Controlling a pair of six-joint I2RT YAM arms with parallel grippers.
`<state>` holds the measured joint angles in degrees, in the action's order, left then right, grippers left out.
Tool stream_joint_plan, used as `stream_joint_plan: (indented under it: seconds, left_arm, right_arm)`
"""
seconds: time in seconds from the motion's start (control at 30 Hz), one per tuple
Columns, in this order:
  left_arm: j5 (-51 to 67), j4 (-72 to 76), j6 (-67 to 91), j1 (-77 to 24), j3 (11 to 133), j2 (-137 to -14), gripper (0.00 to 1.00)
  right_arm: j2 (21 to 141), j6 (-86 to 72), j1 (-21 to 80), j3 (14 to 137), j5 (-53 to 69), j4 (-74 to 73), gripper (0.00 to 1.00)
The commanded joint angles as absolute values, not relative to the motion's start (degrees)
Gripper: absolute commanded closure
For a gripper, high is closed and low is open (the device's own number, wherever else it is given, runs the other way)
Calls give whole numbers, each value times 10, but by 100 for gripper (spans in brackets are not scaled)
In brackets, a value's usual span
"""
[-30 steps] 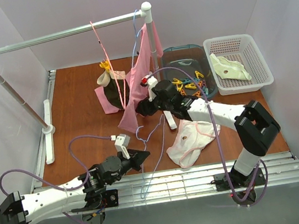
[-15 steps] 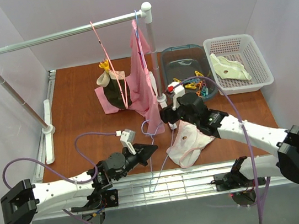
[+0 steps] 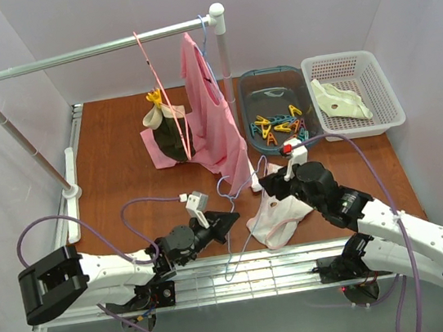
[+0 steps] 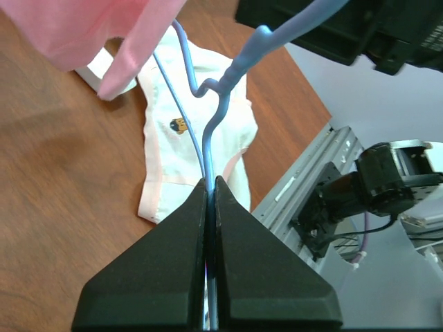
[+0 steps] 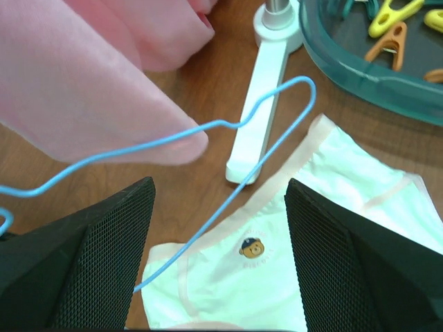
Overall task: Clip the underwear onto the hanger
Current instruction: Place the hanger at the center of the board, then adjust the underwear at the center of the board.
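— Spotting the underwear (image 3: pixel 282 215) lying spread flat on the table (image 3: pixel 122 163), near the front edge, between the two arms. Looking thin and soft, pale with pink edging and a small bear print on the front.

— Noting the hanger (image 4: pixel 239 66) too: slim light-blue wire, with neck and hook crossing above the underwear in the left wrist view. Not managing to tell whether touching it.

— Pinching that wire in the left claw (image 4: pixel 211 181), fully closed on one straight run of it.

— Hovering the right claw (image 5: pixel 218 187) over the waistband, spread wide, holding nothing.

— Judging the step as bringing hanger and cloth together. Seeing no peg on the wire and nothing clipped yet.

— Probably needing a peg next. Seeing the pegs (image 3: pixel 278 125), hard coloured plastic, sitting in the teal tub (image 3: pixel 270 70) behind the underwear.

— Or lifting the waistband to the wire first. Calling for a shallow pinch at the edging, expecting limp cloth to sag and bunch.

— Watching the wire as well: springy, smooth, likely swinging from a single hold.

— Minding the pink garment (image 3: pixel 211 118) draping from the rail (image 3: pixel 90 51), overlapping the hanger in both wrist views. Not telling contact from here.
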<state>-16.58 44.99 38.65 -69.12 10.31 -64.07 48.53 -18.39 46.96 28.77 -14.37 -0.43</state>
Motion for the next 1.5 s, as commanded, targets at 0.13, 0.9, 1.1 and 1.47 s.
stream_joint_plan:
  seconds: [0.13, 0.9, 1.1, 1.47]
  left_arm:
    - [-228, 535, 366, -693, 92, -690, 100]
    - [-249, 657, 368, -686, 93, -853, 100]
    - [-251, 643, 355, -676, 108, -873, 100]
    - [-209, 697, 355, -640, 116, -933, 100]
  right_arm:
    - [438, -205, 475, 274, -178, -57, 33]
    - [568, -297, 559, 177, -120, 61, 83]
    - [592, -312, 567, 161, -130, 65, 83]
    - [628, -347, 601, 135, -128, 74, 83]
